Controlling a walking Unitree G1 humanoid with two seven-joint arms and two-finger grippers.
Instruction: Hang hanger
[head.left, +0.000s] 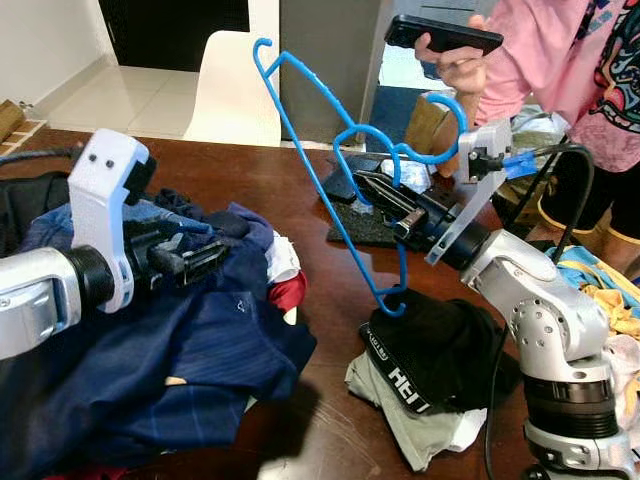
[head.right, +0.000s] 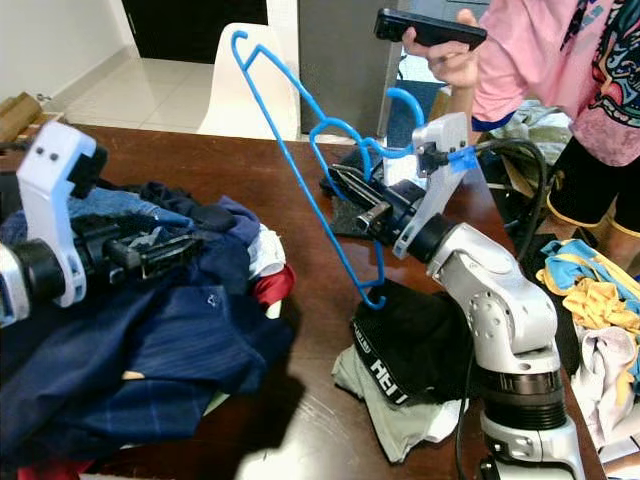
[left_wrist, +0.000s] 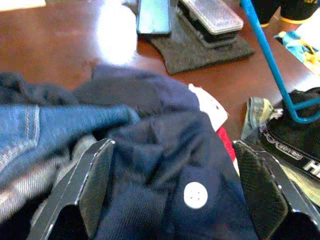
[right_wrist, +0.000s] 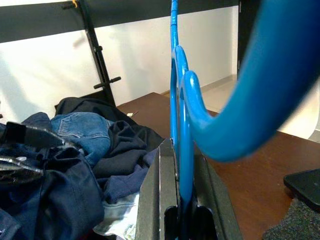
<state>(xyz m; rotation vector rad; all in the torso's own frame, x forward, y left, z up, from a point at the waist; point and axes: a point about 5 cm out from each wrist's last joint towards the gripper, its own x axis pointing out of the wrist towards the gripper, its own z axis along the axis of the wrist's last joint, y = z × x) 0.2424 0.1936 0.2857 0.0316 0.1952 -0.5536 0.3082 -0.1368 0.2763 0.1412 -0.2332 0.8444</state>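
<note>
A blue plastic hanger (head.left: 330, 190) is held tilted above the brown table (head.left: 250, 180), its lower corner near a black garment (head.left: 440, 345). My right gripper (head.left: 372, 185) is shut on the hanger near its hook; in the right wrist view the blue hanger (right_wrist: 180, 125) runs between the black fingers (right_wrist: 160, 200). My left gripper (head.left: 205, 260) stands open over a pile of dark blue clothes (head.left: 150, 350). In the left wrist view its two fingers (left_wrist: 85, 185) flank a navy shirt (left_wrist: 170, 170) with a white button, nothing gripped.
A person in a pink top (head.left: 560, 60) stands at the table's far right, holding a black phone (head.left: 440, 35). A grey mat with flat devices (left_wrist: 200, 35) lies mid-table. More clothes (head.left: 600, 290) sit at the right edge. A white chair (head.left: 235, 90) stands behind.
</note>
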